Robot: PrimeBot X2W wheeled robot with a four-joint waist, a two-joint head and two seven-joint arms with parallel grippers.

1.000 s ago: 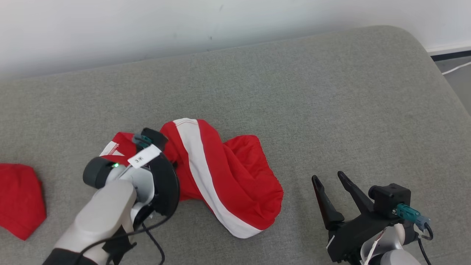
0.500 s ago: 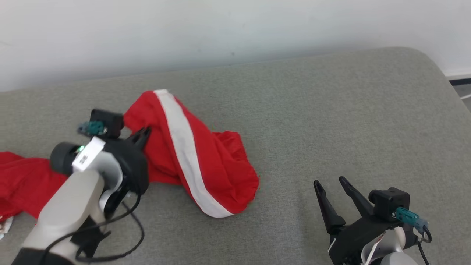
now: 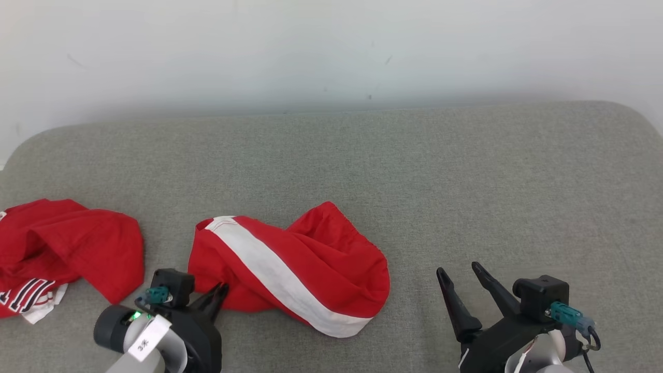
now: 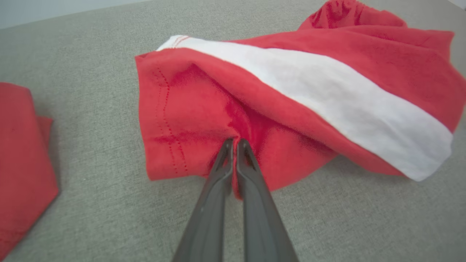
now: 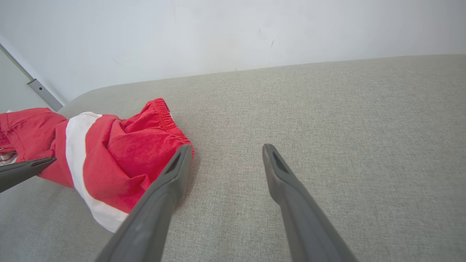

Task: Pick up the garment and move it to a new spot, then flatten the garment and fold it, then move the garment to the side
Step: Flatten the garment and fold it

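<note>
Left gripper [image 3: 220,291] is clenched on the shorts [image 3: 311,264]. In the left wrist view its fingers [image 4: 222,171] press together, with a fold of red cloth pinched between the tips, just beside the stitched hem of one leg. From that pinch the shorts spread away in a rumpled heap on the grey cushion [image 3: 440,171]. A broad white stripe runs slantwise across the red, and the gathered waistband lies on the far side, towards the wall [image 3: 311,46].

Right gripper [image 3: 458,269] hangs released at the lower right, jaws spread wide and holding nothing. It sits near the right edge of the shorts but apart from them. In the right wrist view one of its fingers [image 5: 171,178] overlaps the waistband end of the heap; whether it touches the cloth I cannot tell.

To the left of the shorts, apart from them, a crumpled red jersey [image 3: 67,243] lies on the same cushion, with white trim and dark striped lettering at its near edge.
</note>
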